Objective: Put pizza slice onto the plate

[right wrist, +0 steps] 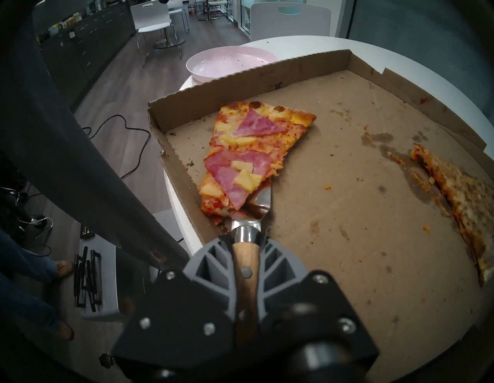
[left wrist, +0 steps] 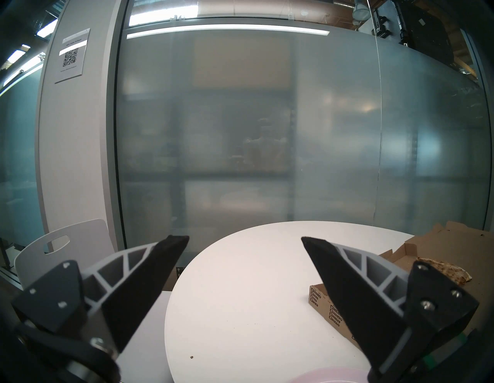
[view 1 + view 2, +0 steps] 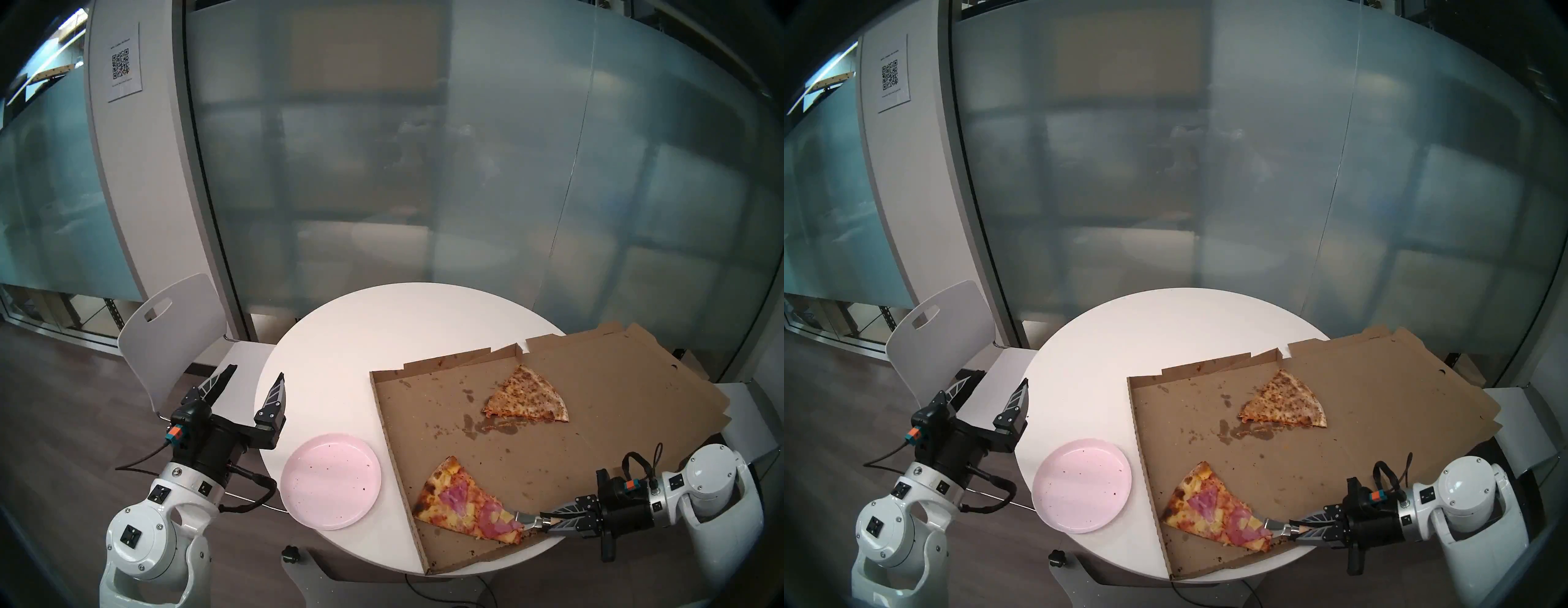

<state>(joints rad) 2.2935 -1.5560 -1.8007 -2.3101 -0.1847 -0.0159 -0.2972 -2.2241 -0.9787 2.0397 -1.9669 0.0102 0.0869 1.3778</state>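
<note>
Right tool [image 1: 246, 256] gripping spatula [image 1: 247, 267], box wall [image 1: 240, 77] between pizza slice [image 1: 248, 157], plate [image 1: 230, 62]

Two pizza slices [image 3: 464, 501] [image 3: 528, 396]; one plate [image 3: 331, 479]; one box [image 3: 551, 450]; one spatula [image 1: 258, 211].

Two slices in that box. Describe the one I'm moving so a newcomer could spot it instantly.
Find the open cardboard box on the round white table. The pizza slice lies in its near corner beside the pink plate, a spatula tucked under its tip. Pink ham and yellow pineapple mark it; the far slice is pale, speckled, bare.
</note>
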